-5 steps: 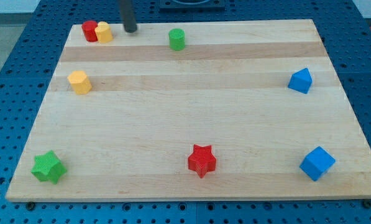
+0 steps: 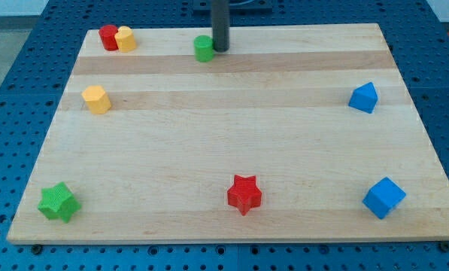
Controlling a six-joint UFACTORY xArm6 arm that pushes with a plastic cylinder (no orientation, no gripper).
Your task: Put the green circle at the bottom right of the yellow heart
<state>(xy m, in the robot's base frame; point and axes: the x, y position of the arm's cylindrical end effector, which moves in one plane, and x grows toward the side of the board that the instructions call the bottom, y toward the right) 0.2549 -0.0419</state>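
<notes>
Wooden board (image 2: 232,143) carries all blocks. Going left to right, we note a green star (image 2: 58,202) at the bottom-left corner, a yellow block (image 2: 96,99) on the left side, and a red block (image 2: 107,37) touching a second yellow block (image 2: 125,38) at the top left; which is the heart we cannot tell. The green circle (image 2: 204,48) sits at top centre. Our rod stands upright with my tip (image 2: 221,49) against the circle's right side. No fingers exist on this rod. A red star (image 2: 244,194) and two blue blocks (image 2: 364,98) (image 2: 383,198) follow.

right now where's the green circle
The green circle sits near the view's top edge of the board, left of centre, with my tip touching its right side.
</notes>
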